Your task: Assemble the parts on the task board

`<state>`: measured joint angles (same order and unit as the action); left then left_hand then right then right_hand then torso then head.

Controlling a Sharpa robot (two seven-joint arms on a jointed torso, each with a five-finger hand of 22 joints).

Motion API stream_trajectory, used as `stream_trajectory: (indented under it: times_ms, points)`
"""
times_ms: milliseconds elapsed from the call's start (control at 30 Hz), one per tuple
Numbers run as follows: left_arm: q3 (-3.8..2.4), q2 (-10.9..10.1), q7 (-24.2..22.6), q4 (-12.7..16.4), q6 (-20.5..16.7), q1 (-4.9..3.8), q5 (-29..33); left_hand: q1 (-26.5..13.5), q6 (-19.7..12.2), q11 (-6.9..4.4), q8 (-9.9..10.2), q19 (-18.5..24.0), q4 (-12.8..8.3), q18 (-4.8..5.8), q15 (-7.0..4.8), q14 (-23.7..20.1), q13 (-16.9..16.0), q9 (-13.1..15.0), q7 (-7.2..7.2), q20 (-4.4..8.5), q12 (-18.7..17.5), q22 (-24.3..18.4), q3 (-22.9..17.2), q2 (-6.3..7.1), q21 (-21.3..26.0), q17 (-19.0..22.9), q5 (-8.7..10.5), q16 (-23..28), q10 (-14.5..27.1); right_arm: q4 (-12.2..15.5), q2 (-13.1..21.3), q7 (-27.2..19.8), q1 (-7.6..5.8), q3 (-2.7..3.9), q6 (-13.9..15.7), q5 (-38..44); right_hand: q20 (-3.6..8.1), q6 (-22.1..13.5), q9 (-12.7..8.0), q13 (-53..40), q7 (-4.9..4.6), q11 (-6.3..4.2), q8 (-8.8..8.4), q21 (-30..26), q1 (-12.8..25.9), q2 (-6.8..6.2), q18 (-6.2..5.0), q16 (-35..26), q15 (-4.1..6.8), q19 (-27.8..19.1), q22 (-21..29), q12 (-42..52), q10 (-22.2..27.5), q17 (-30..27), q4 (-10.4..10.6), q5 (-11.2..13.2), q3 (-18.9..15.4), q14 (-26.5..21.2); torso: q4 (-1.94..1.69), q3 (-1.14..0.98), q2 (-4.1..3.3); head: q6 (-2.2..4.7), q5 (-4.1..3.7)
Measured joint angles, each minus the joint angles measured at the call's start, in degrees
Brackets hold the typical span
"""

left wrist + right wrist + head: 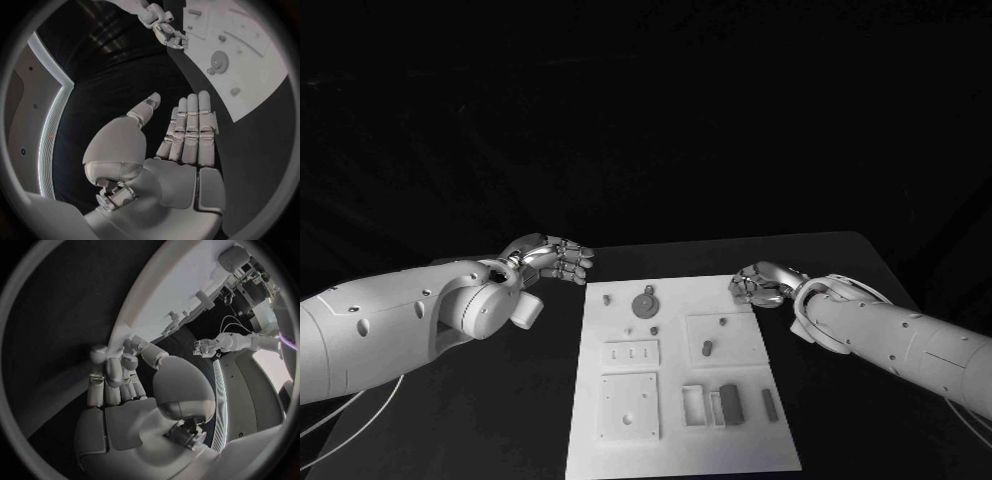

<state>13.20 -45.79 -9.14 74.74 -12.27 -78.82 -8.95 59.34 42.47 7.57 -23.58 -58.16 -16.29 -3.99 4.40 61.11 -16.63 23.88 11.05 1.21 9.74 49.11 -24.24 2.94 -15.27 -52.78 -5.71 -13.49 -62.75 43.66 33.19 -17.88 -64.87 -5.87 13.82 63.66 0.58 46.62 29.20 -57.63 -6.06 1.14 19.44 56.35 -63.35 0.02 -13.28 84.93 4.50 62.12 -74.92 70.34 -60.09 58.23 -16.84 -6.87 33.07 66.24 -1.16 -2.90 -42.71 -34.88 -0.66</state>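
Two hands hover empty at the task board's (pixel 678 440) far corners | left hand (pixel 553 257) fingers straight, right hand (pixel 764 284) curled | parts (pixel 730 403) lie loose on the board, mid-desk (pixel 516 420) | risk: a curled-finger reach likely nudges small pieces askew

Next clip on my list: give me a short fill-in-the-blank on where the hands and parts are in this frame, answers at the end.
1. The left hand is over the black table, off the task board's ____ far corner.
2. The right hand has its fingers ____, with nothing seen in them.
3. The round gear-like part lies near the board's ____ end.
4. In the left wrist view, the left hand's fingers are ____ and hold nothing.

Missing words: left; curled in; far; extended
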Motion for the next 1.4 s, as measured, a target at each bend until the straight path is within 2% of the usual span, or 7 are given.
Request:
stream_trajectory:
  times_ms: [333, 367, 467, 733, 800, 967, 1400]
  points:
    - [0.00, 0.00, 0.04, 0.30, -0.01, 0.00, -0.04, 0.00, 0.00, 0.00, 0.00, 0.00, 0.00, 0.02, 0.00, 0.00, -0.05, 0.05, 0.00, 0.00, 0.00, -0.01, 0.00, 0.00, 0.00, 0.01, 0.00, 0.00, 0.00, -0.12, -0.38, 0.03, 0.00, 0.00, 0.39, -0.10, -0.08, 1.16, 0.34, 0.00, 0.83, -0.01, 0.43, 0.22, 0.00, -0.01, 0.00, 0.00, -0.01, -0.08, 0.00, 0.00, -0.01, -0.04, -0.01, 0.28, -0.01, 0.01, 0.02, -0.01, -0.02, -0.09, 0.07]
    - [0.00, 0.02, 0.04, 0.35, -0.03, 0.00, -0.04, -0.41, 0.00, 0.05, 0.18, 0.00, 0.24, 0.02, 0.00, 0.00, -0.27, 0.06, 0.00, 0.00, 0.00, -0.01, 0.26, -0.26, 0.00, -0.10, 0.81, 0.28, 0.05, -0.12, -0.44, 0.07, 0.00, 0.00, 0.40, -0.11, -0.08, 1.42, 0.37, 0.00, 1.04, -0.01, 0.65, 0.22, 0.01, 0.00, 0.00, 0.00, -0.01, -0.08, 0.00, 0.00, -0.01, -0.14, -0.01, 0.28, -0.01, 0.01, 0.02, -0.01, -0.02, -0.10, 0.08]
    - [0.00, 0.06, 0.04, 0.40, -0.05, 0.00, -0.05, -1.85, -0.82, 0.21, 0.79, 0.00, 0.20, 0.05, 0.00, 0.00, -0.59, 0.05, -0.01, 0.00, 0.00, -0.01, 1.55, 0.31, 0.21, -0.30, 2.61, 0.40, 0.82, -0.10, -0.53, 0.16, 0.00, 0.00, 0.43, -0.13, -0.07, 1.89, 0.48, 0.01, 1.50, -0.01, 1.01, 0.22, 0.21, 0.20, 0.00, 0.00, -0.02, -0.10, 0.00, 0.00, -0.01, -0.41, -0.02, 0.67, -0.02, 0.01, 0.01, -0.01, -0.02, -0.14, 0.13]
    - [0.00, 0.08, 0.37, 0.54, -0.17, 0.00, -0.47, -2.50, -0.82, 0.21, 0.79, 0.01, 0.01, 0.14, -0.12, 0.14, -1.13, 0.07, -0.01, -0.01, 0.00, 0.06, 2.54, 0.10, 0.21, -0.62, 2.66, 0.40, 0.82, 0.47, -0.50, 0.44, 0.00, 0.00, 1.09, -0.15, 0.03, 2.55, 0.81, 0.01, 2.15, -0.21, 1.70, 0.22, 0.47, 0.47, -0.05, 0.00, 0.22, -0.42, 0.00, 0.00, 0.19, -0.42, -0.09, 0.67, -0.09, -0.44, 0.00, 0.02, 0.02, -0.14, 0.16]
    - [0.00, 0.13, 0.60, 0.56, -0.21, 0.00, -0.69, -2.59, -0.44, -0.13, 0.79, 0.00, 0.00, 0.18, -0.20, 0.63, -1.39, 0.24, -0.10, -0.01, 0.33, 0.15, 2.54, 0.01, 0.21, -0.78, 2.66, 0.41, 0.48, 0.84, -0.48, 0.63, 0.00, 0.00, 1.38, -0.09, 0.03, 2.55, 0.80, 0.01, 2.15, -0.32, 1.73, 0.44, 0.43, 0.60, -0.06, 0.00, 0.33, -0.42, 0.00, 0.00, 0.30, -0.39, -0.09, 0.67, -0.09, -0.33, 0.00, 0.02, 0.02, -0.14, 0.16]
    - [0.00, 0.17, 1.16, 0.73, -0.25, 0.00, -1.37, -2.82, 0.48, -0.69, 0.45, -0.32, 0.23, 0.33, -0.30, 0.93, -1.85, 0.44, 0.14, 0.31, 0.63, 0.23, 2.77, -0.22, 0.21, -1.00, 2.66, 0.44, -0.08, 2.13, -0.36, 1.23, 0.00, 0.01, 2.26, 0.21, 0.16, 2.57, 0.81, 0.01, 2.17, -0.64, 1.73, 0.44, 0.29, 0.75, -0.39, 0.06, 0.63, -0.28, 0.00, 0.00, -0.02, -0.22, -0.10, 0.75, -0.10, -0.03, -0.03, 0.03, 0.04, -0.13, 0.19]
    - [0.00, 0.17, 2.18, 1.10, -0.32, 0.00, -2.62, -3.04, 1.13, -0.93, 0.45, -0.32, 0.23, -0.07, -0.50, 1.13, -2.10, 0.49, -0.10, 0.32, 0.63, 0.31, 2.77, -0.45, 0.21, -1.22, 2.66, 0.44, -0.32, 5.62, 0.73, 3.04, -0.05, 0.06, 4.29, 1.99, 0.59, 3.00, 0.80, 0.20, 2.60, -1.17, 1.73, 0.66, 0.14, 0.90, -0.52, 0.26, 1.30, 0.16, 0.00, 0.00, -0.55, 0.04, -0.15, 1.56, -0.16, 0.65, 0.03, 0.02, 0.04, -0.24, 0.27]
